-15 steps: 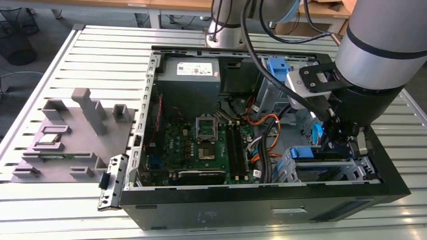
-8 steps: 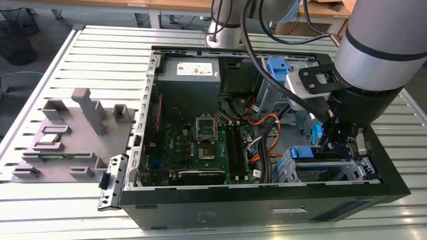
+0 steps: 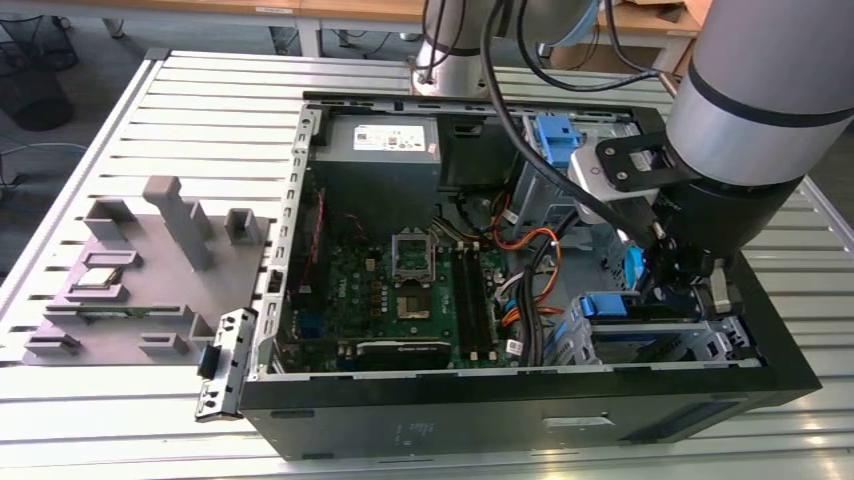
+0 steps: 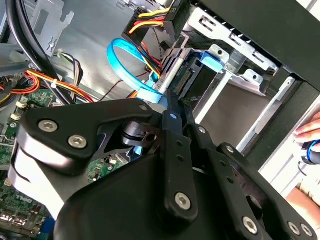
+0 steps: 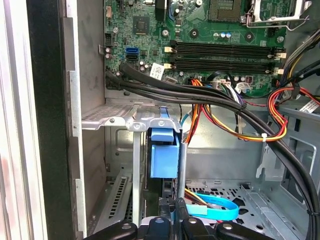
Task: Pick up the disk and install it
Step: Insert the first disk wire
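An open black computer case point(image 3: 534, 420) lies on its side on a slatted metal bench point(image 3: 200, 110), with the green motherboard point(image 3: 414, 290) and bundles of orange, red and black cables exposed. The arm's black claw point(image 3: 667, 290) reaches down into the case's corner at the exterior view's right, at the perforated silver drive cage point(image 3: 694, 345). The disk point(image 5: 164, 160) stands on edge in that cage — in the first wrist view its blue plastic carrier rail faces out between two bare metal uprights. The claw's dark fingers point(image 5: 167, 225) sit clenched beside the disk's blue end. A flat blue ribbon cable point(image 4: 131, 67) loops nearby.
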Available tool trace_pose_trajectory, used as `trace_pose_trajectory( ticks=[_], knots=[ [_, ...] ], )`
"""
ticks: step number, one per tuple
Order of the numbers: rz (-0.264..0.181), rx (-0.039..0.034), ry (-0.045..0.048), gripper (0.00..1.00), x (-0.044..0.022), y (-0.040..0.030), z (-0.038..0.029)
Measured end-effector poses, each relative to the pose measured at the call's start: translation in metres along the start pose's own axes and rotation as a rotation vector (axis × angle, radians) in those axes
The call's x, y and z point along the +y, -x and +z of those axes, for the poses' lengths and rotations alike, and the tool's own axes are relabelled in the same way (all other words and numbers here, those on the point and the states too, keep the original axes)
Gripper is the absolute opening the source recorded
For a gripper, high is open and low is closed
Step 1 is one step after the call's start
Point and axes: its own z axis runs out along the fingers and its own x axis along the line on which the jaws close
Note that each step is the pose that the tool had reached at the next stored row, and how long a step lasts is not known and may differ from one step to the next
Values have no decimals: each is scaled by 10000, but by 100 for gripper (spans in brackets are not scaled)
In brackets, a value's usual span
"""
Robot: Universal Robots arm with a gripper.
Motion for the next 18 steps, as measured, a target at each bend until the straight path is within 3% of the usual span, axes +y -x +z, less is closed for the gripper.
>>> trace_pose_trajectory(
  ticks=[8, 10, 12, 13, 18],
  knots=[
    [1, -10, -1, 16, 1, 0, 5],
    [2, -16, -1, 23, 2, 0, 9],
    [2, -12, -2, 23, 1, 0, 8],
    [1, -7, -1, 29, 1, 0, 6],
    [0, -5, 0, 29, -3, 0, -13]
  ],
)
